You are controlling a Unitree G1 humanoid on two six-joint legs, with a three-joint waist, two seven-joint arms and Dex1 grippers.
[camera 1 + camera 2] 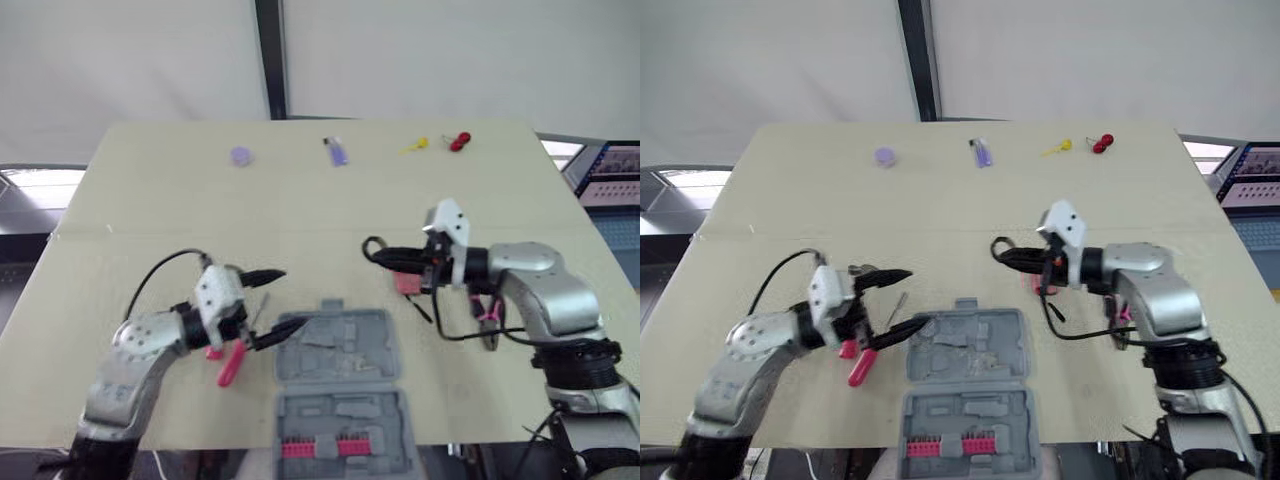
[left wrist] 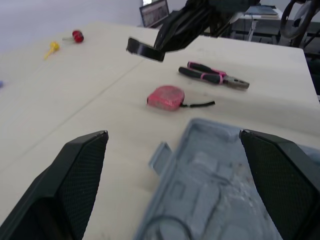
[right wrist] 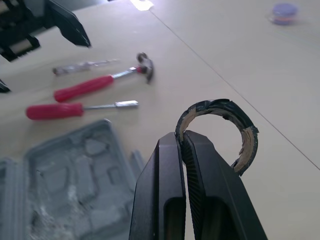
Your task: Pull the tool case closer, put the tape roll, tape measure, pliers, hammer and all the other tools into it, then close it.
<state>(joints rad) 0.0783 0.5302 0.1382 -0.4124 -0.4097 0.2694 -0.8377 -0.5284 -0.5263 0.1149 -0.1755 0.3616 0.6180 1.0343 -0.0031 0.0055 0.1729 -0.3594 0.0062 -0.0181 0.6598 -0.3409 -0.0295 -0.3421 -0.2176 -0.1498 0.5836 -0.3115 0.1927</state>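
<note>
Head camera first: the tool case (image 1: 338, 345) sits open at the near edge of the table (image 1: 150, 200), both grey halves laid flat. The near half has a pink bit strip (image 1: 320, 447) clipped in. The far half is just bare moulded recesses as far as I can tell. The left gripper (image 1: 290, 298) hangs right at the case's left edge, fingers spread wide with nothing between them. The right gripper (image 1: 385, 258) is up above the table just beyond the case's far right corner, pinching the tape roll (image 1: 366, 250). The pink tape measure (image 1: 405, 283) lies on the table underneath it, and the pliers (image 1: 487, 315) are off to the right by that arm. At the far end there's a purple disc (image 1: 241, 155), a small purple thing (image 1: 338, 151), a yellow bit (image 1: 415, 146) and a red bit (image 1: 459, 141).

Left wrist cam looks between its spread fingers (image 2: 80, 175) onto the case's far half. The tape measure and pliers lie on the table past it, and the roll hangs in the air off the other arm.

Right wrist cam: the fingers are clamped tight on the roll's rim. Below, the hammer (image 3: 105, 80) and a red screwdriver (image 3: 80, 109) lie on the table beside the case, outside it, plus a clear-handled tool (image 3: 82, 66) I can't identify.
</note>
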